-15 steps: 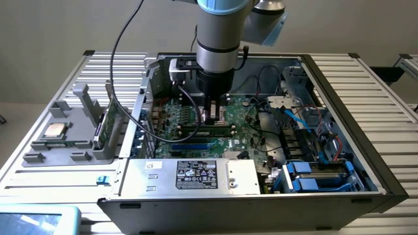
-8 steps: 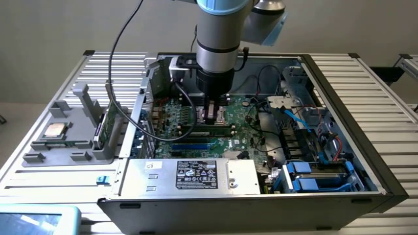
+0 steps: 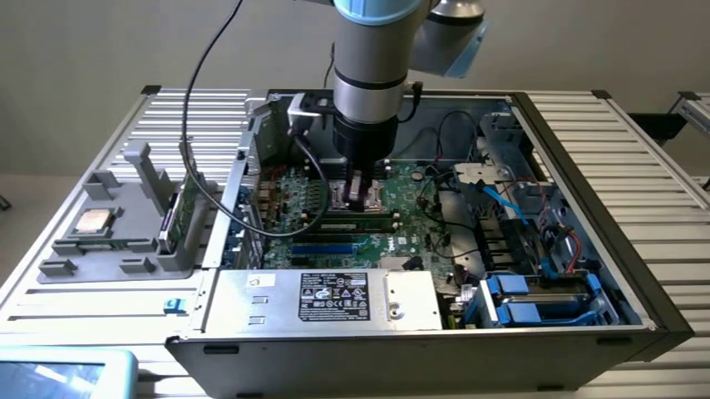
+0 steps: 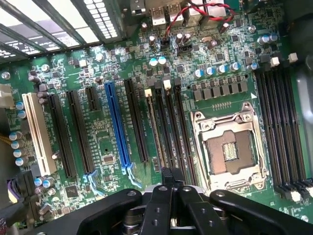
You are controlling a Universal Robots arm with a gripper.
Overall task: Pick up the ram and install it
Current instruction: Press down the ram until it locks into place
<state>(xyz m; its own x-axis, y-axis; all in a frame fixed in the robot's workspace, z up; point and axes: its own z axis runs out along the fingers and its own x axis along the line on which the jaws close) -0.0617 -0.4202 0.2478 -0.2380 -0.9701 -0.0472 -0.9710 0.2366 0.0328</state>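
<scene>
- Green motherboard (image 4: 161, 98) lies flat inside the open computer case (image 3: 577, 208) on the bench (image 3: 654, 166).
- Claw (image 4: 167, 177) is pressed together, low over the memory slots (image 4: 166, 127) beside the processor socket (image 4: 229, 147).
- Ram (image 3: 361, 222) appears seated in a slot just below the claw; seating unclear.
</scene>
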